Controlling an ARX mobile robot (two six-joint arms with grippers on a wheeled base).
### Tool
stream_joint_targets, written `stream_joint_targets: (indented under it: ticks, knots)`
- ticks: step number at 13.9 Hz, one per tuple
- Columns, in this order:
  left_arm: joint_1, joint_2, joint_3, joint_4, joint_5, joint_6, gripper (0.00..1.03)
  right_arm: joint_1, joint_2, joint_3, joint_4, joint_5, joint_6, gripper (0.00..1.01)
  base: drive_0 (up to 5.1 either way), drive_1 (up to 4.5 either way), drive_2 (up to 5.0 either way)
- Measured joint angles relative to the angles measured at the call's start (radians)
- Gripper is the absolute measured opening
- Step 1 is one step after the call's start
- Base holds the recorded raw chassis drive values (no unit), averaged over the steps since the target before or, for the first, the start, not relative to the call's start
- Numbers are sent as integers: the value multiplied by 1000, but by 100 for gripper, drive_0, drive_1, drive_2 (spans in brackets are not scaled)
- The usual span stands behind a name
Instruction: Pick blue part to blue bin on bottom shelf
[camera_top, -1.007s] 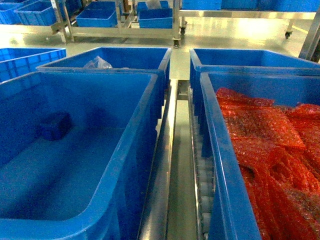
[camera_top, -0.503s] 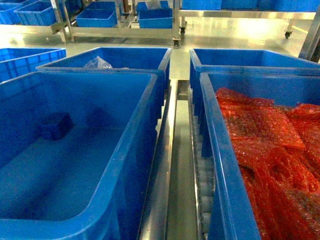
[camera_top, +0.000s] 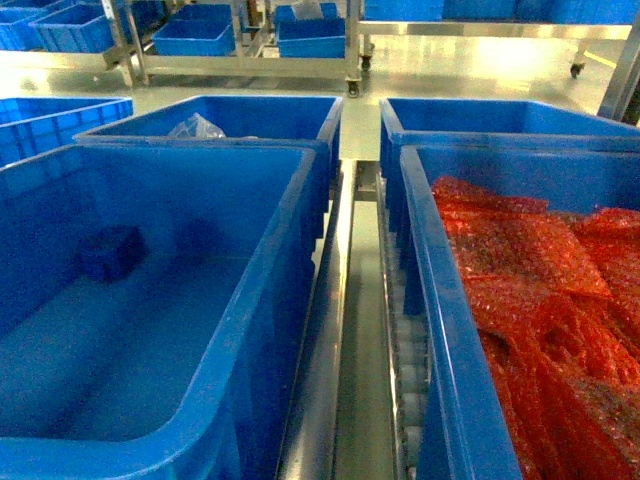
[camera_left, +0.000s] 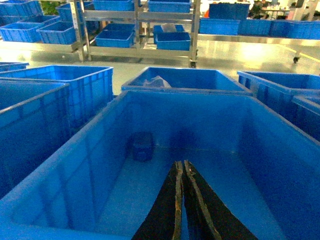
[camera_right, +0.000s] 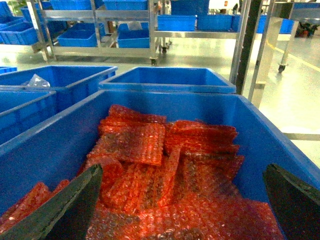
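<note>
The blue part (camera_top: 111, 251) sits at the left in the blue bin (camera_top: 262, 300). The left gripper (camera_left: 181, 172) is pinched closed on nothing; the right gripper (camera_right: 182, 200) gapes wide. Behind, the shiny floor (camera_top: 450, 70) gleams.

Of our own body we see only the gripper fingers, and none of them from the head camera. Our left gripper (camera_left: 182, 200) shows two long black tapering fingers (camera_left: 162, 220) with paler worn edges along their inner faces. Our right gripper (camera_right: 182, 200) shows two flat, dark, wedge-shaped fingers (camera_right: 65, 207) with a matte surface
</note>
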Motion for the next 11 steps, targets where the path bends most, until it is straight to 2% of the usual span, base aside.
stream_joint_targets:
  ticks: [2, 3, 10, 11]
  knots:
    - [0, 0, -5, -4, 3, 1, 2, 0, 0, 0, -2, 1, 0, 98, 0, 0, 0]
    - [0, 0, -5, -10, 4, 1, 9, 0, 0, 0, -2, 1, 0, 98, 0, 0, 0]
    - [0, 0, -5, -9, 4, 2, 99, 0, 0, 0, -2, 1, 0, 98, 0, 0, 0]
    - [0, 0, -5, -9, 4, 2, 98, 0, 0, 0, -2, 1, 0, 98, 0, 0, 0]
